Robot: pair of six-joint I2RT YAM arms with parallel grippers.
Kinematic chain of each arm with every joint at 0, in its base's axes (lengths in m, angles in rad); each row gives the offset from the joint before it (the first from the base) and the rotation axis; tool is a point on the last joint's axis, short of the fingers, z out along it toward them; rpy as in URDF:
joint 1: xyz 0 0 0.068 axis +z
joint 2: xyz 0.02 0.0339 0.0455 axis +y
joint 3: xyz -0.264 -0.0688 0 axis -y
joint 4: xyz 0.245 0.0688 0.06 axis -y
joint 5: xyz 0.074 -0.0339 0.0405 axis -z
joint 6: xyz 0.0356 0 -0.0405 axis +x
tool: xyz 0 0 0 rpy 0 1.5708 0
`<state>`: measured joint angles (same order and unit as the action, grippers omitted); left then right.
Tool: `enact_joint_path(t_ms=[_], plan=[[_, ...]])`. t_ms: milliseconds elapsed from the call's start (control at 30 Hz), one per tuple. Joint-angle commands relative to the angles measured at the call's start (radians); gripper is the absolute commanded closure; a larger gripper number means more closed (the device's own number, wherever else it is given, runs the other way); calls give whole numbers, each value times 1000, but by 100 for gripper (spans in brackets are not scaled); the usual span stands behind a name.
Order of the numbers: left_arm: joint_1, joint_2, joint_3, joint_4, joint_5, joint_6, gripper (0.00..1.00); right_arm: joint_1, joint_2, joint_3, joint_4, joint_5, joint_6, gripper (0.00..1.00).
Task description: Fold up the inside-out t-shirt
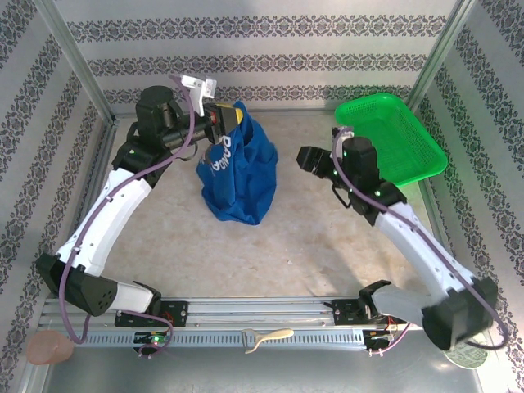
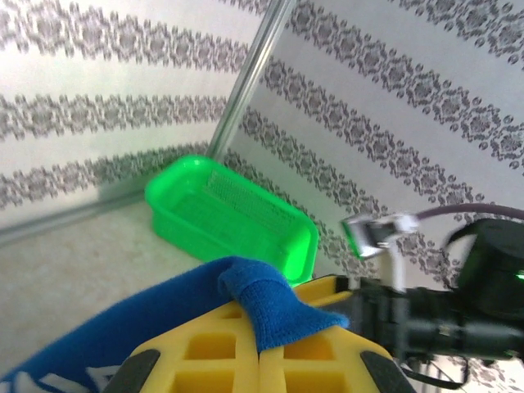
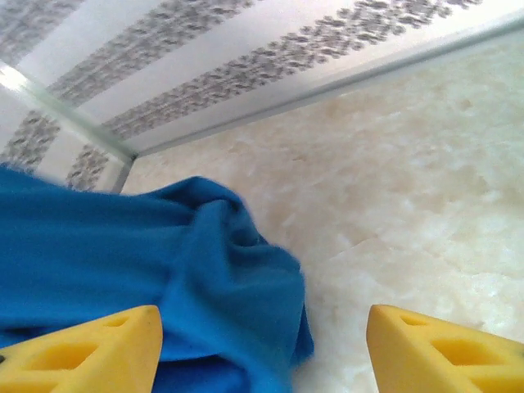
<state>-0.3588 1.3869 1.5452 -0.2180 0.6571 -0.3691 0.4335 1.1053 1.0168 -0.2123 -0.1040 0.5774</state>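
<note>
Since the royal-blue cotton t-shirt (image 1: 237,176) hangs bunched over the far-middle part of the beige table (image 1: 311,237), lower end resting on it, I'd say this is the straightening-out step, no folding yet. The left tool (image 1: 223,119) is clamped on a pinch of cloth at the top. The right tool (image 1: 309,158) has its fingers apart, empty, near the shirt's right side. Next it probably needs to grab a second spot so the shirt spreads flat. Can't tell which part is pinched, and the white lettering (image 1: 219,160) is crumpled. A green plastic mesh basket (image 1: 393,135) sits far right.
</note>
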Motion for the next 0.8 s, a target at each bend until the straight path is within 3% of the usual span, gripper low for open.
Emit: enact_joint_path(t_ms=[0, 133, 233, 433, 533, 633, 700, 767], plan=[[-1, 0, -16, -29, 62, -47, 100, 141, -99, 21, 7, 164, -125, 29], [1, -1, -20, -38, 72, -51, 100, 292, -12, 138, -20, 233, -213, 22], [0, -8, -32, -29, 72, -63, 100, 351, 87, 226, -27, 289, -249, 19], [-1, -30, -67, 5, 88, -99, 100, 357, 230, 351, -16, 309, -253, 19], [-1, -41, -78, 18, 106, -115, 100, 331, 288, 401, -31, 338, -240, 23], [0, -59, -96, 17, 115, -117, 100, 274, 311, 386, -36, 345, -201, 39], [2, -74, -114, 19, 109, -117, 100, 217, 323, 363, -36, 307, -171, 62], [16, -80, -120, 22, 95, -119, 100, 161, 341, 373, -50, 236, -167, 95]])
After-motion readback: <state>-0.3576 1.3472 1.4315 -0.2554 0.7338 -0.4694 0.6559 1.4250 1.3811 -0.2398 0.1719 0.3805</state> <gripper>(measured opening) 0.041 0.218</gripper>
